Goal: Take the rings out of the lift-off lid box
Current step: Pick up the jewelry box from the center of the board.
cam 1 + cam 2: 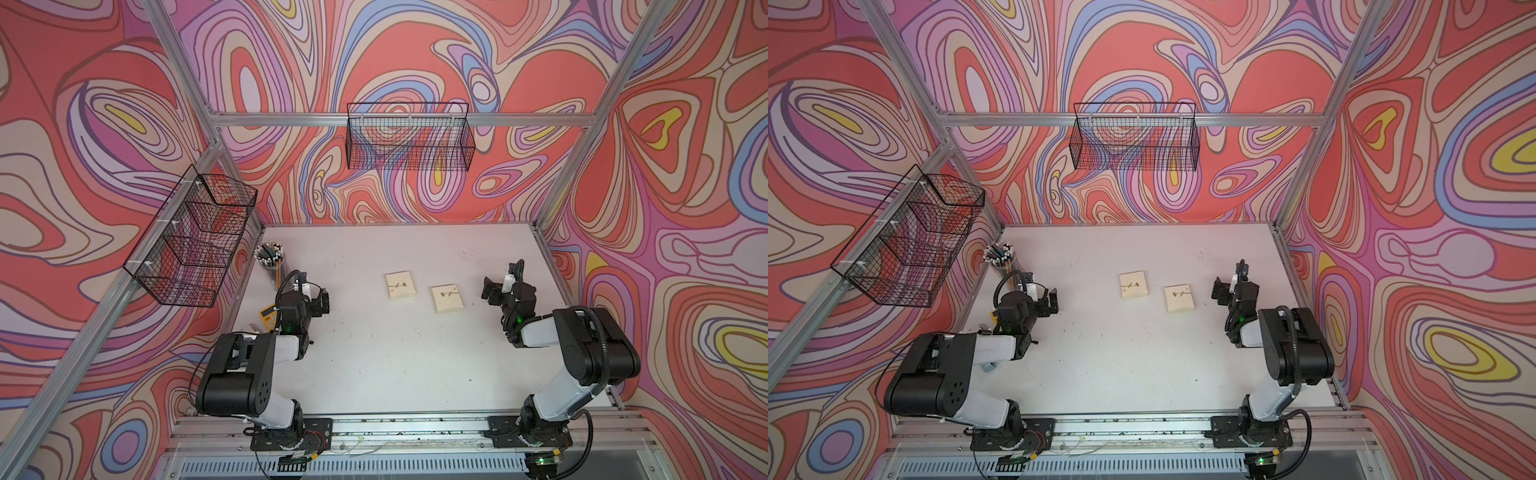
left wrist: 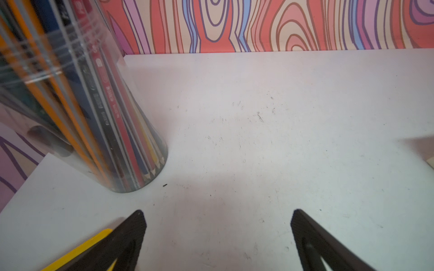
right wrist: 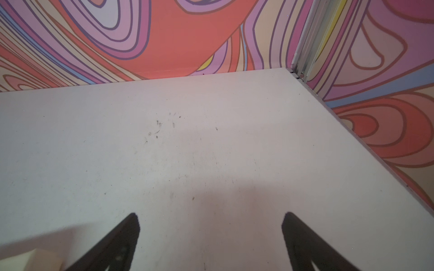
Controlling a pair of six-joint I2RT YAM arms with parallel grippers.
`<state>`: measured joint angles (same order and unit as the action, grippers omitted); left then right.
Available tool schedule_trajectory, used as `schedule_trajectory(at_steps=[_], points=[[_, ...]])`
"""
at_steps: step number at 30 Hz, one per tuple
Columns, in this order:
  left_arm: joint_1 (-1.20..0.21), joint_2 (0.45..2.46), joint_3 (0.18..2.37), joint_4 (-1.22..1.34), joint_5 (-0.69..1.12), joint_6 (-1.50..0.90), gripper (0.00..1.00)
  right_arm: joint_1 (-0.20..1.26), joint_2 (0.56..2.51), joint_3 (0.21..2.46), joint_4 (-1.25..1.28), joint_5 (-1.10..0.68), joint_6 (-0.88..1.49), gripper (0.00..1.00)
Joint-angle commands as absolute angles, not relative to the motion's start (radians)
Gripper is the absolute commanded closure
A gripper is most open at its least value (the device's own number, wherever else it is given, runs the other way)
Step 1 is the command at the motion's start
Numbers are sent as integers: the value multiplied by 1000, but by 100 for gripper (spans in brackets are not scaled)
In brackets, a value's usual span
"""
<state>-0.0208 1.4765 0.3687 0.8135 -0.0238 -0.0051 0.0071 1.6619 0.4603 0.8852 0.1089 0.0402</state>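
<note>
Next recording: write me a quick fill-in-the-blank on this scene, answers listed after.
The table carries ___ cream boxes.
The left pincer and right pincer both stand ___, holding nothing.
The clear cup near the left arm is full of ___.
Missing: two; open; pencils.

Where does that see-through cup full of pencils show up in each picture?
A top view: the clear plastic cup of pencils stands at the far left edge of the white table.
A top view: the same far left edge.
Left wrist view: large and close, just beyond the open left gripper.
Right wrist view: not in it.
Shared landmark: the white table, seen in all four.
</note>
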Motion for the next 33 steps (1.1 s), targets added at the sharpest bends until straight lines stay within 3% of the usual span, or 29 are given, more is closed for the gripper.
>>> schedule_trajectory(at_steps=[1, 5, 9, 18, 26, 33], points=[[-52, 1384, 383, 739, -67, 22, 0, 14, 1591, 452, 887, 141, 33, 2], [-83, 1295, 426, 572, -107, 1, 0, 15, 1495, 462, 795, 167, 41, 2], [-101, 1217, 442, 527, -13, -46, 0, 15, 1383, 472, 723, 204, 146, 2], [-224, 1160, 542, 373, 16, -92, 0, 15, 1138, 621, 148, 88, 336, 2], [-437, 1107, 620, 195, -42, -151, 0, 15, 1169, 762, -263, -114, 390, 5], [-462, 1074, 584, 203, -19, -225, 0, 48, 1190, 795, -367, -140, 415, 7]])
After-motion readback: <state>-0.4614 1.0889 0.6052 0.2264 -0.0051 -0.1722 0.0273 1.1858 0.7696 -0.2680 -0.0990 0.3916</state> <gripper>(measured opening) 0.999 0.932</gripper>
